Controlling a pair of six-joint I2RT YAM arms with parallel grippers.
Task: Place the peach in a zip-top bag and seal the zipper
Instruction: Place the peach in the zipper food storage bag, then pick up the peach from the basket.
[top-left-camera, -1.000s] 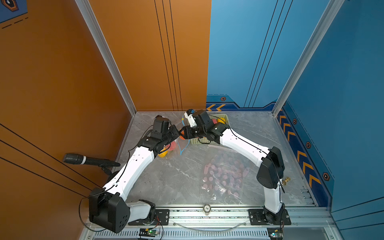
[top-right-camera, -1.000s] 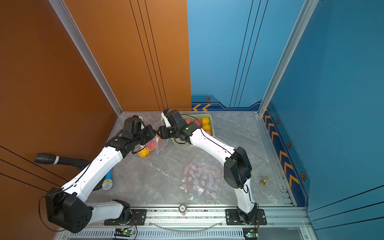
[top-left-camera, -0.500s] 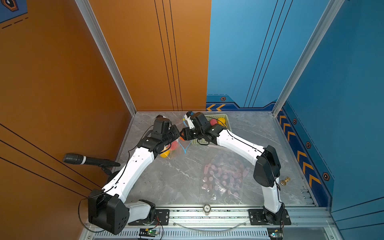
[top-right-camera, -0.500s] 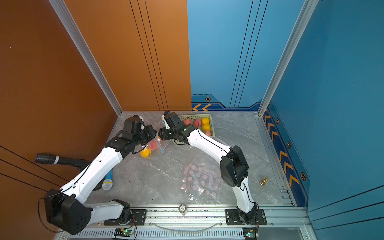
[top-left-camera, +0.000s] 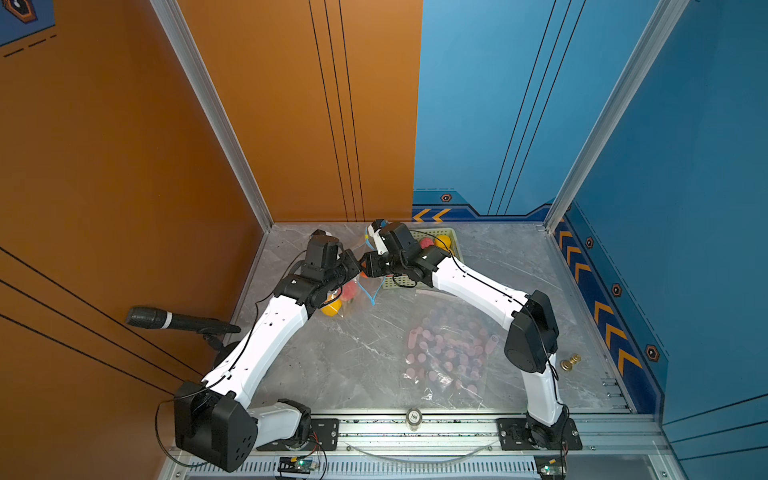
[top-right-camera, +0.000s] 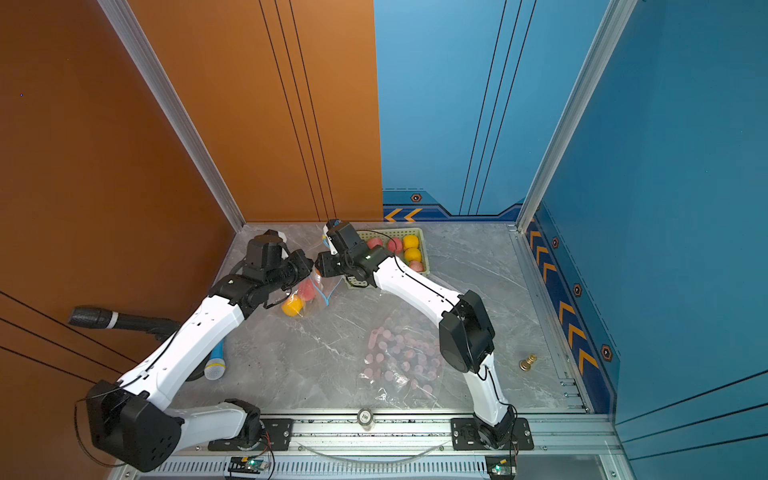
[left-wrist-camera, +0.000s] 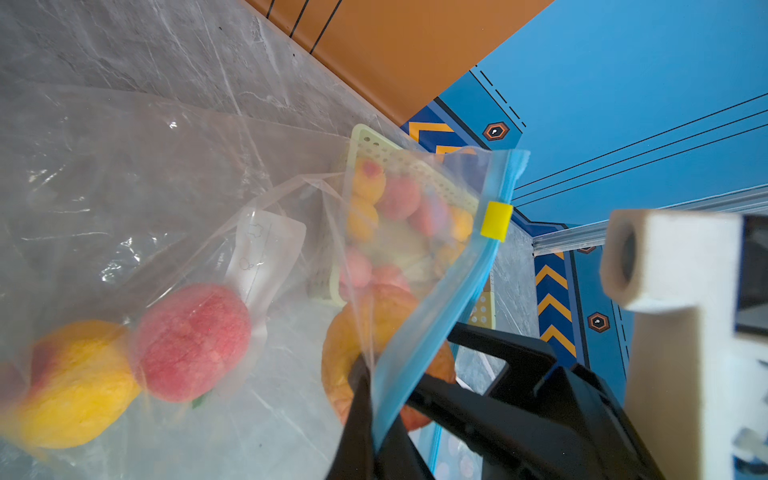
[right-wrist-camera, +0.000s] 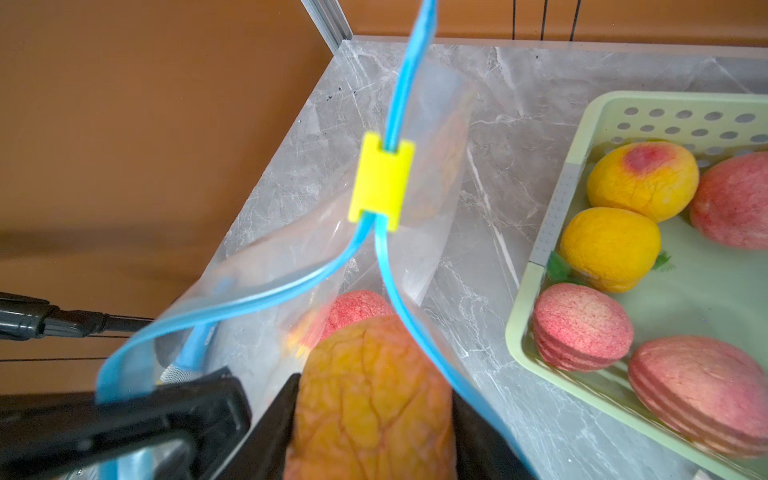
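Mid-insertion — my right gripper (right-wrist-camera: 374, 419) clamps the peach (right-wrist-camera: 374, 374) at the mouth of the zip-top bag (right-wrist-camera: 291, 257), near the far-left corner of the bench (top-left-camera: 353, 365); my left gripper (right-wrist-camera: 174, 411) pinches its blue rim open. Next I'd push deeper, release, then run the yellow slider (right-wrist-camera: 381, 183) across. Two peaches (left-wrist-camera: 193, 340) already inside — the far-edge basket (right-wrist-camera: 540, 257) holds more.

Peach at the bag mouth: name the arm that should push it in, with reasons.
Right. The right gripper holds the peach at the zip-top bag's open mouth, while the left gripper is shut on the blue zipper rim, holding the mouth apart.
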